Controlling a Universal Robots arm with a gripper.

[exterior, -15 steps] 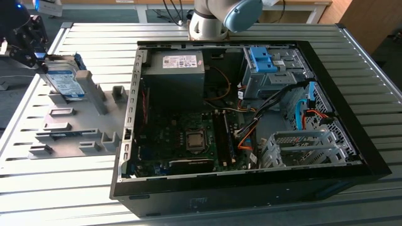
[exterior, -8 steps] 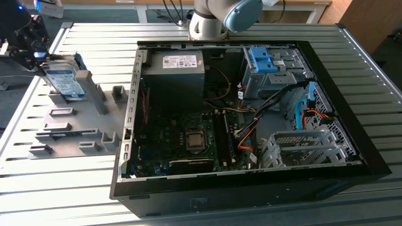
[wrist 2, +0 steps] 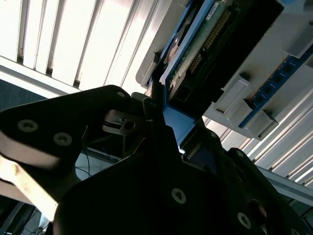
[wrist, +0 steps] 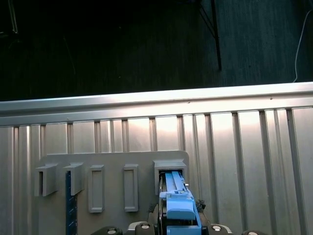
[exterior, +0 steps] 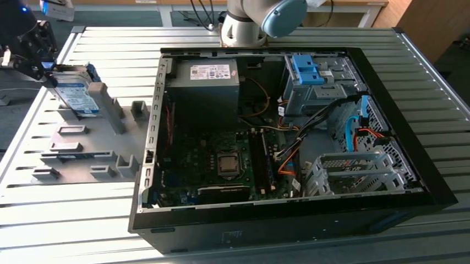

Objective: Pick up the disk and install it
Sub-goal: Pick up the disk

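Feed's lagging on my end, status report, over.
Tool shut on the disk, at its top edge. Disk upright at the grey rack, exterior view's left of the open case. Rack posts stand between disk and case.

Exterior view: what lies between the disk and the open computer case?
In the exterior view, part of the grey fixture plate, with its upright grey blocks, lies between the disk and the computer case.

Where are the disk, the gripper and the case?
disk (exterior: 76, 98): exterior view, white-and-blue label.
gripper (exterior: 57, 76): exterior view, between fingertips, at disk's top edge.
case (exterior: 294, 228): exterior view, dark near wall.
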